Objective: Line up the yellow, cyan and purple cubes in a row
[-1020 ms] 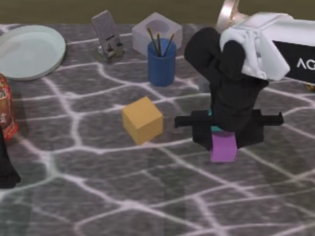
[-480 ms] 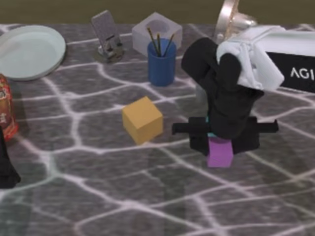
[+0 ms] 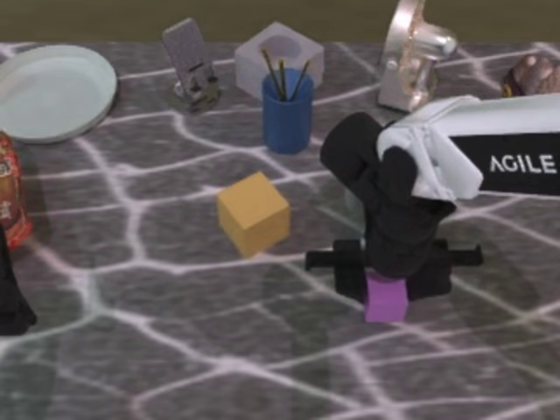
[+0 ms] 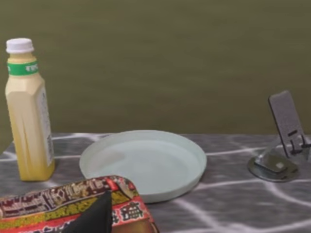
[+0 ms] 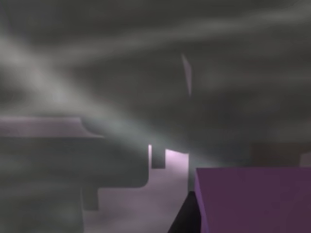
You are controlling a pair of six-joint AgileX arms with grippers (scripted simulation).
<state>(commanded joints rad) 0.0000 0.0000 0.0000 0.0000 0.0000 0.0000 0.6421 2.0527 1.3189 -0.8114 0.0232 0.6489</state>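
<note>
While my right tool [image 3: 388, 282] stands low over the tabletop [image 3: 175, 350], its fingers are clamped on the purple cube [image 3: 386, 299] (only the cube's near half shows beneath the black wrist). Up and to the left sits the yellow cube [image 3: 254, 213], well apart. Farther back stands a blue cup [image 3: 287, 114]. My left arm [image 3: 10, 293] is parked at the left edge.

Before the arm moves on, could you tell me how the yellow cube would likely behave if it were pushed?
The yellow cube has flat faces and sits flat on the table, so it would probably slide, not roll. It looks rigid and squat, so tipping seems unlikely. It stands apart from the blue cup, so a short push should meet nothing.
</note>
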